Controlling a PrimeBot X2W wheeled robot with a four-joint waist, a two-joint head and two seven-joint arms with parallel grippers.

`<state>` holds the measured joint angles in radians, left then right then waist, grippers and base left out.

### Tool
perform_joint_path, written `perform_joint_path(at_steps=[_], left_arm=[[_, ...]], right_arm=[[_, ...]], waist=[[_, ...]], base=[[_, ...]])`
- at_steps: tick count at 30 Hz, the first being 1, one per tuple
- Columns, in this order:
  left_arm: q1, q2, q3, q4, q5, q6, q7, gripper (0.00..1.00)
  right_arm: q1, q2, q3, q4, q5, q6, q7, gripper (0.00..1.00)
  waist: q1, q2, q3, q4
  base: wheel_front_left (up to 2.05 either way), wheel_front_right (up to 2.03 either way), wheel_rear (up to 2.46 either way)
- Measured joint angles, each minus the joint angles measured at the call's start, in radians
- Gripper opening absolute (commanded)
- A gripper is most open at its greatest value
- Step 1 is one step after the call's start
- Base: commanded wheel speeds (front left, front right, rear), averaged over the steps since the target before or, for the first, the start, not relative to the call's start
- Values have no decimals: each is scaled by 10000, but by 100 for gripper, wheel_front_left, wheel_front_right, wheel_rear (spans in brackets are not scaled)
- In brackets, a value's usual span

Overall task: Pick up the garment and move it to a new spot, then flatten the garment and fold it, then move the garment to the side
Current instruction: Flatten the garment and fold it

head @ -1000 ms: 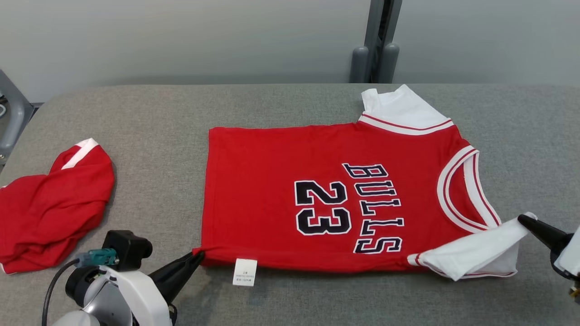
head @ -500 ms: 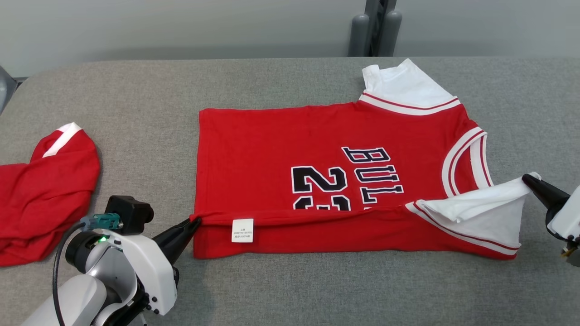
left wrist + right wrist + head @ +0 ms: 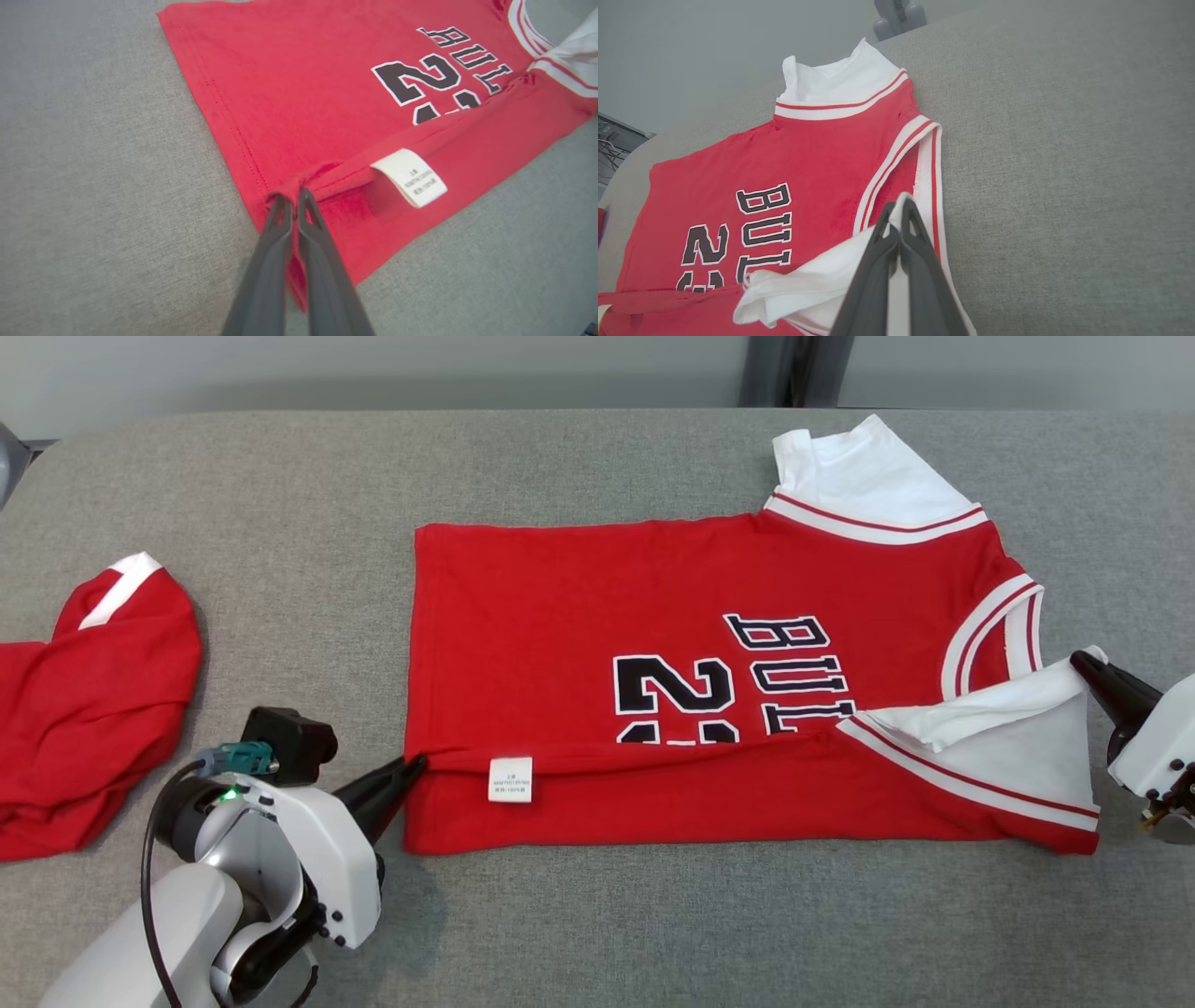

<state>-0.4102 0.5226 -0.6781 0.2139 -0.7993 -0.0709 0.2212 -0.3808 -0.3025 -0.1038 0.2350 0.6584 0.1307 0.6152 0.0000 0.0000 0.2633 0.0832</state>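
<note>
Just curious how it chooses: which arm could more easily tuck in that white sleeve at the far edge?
Right, probably. The far white sleeve lies on the robot's right side, nearer the right hand; the left hand pinches the opposite hem corner of the jersey.

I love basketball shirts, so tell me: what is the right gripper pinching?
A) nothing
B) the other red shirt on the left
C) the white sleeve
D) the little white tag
C: the right gripper is shut on the tip of the jersey's white sleeve; the tag hangs near the left gripper instead.
</note>
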Motion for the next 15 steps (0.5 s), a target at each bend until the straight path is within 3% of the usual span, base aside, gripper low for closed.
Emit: perform_joint_path(at_steps=[15], left_arm=[[-557, -374, -159, 871, 182, -173, -546, 0]], right_arm=[[-468, -428, 782, 723, 424, 0, -1402, 0]], waist=[[0, 0, 333, 49]], base=[[0, 0, 0]])
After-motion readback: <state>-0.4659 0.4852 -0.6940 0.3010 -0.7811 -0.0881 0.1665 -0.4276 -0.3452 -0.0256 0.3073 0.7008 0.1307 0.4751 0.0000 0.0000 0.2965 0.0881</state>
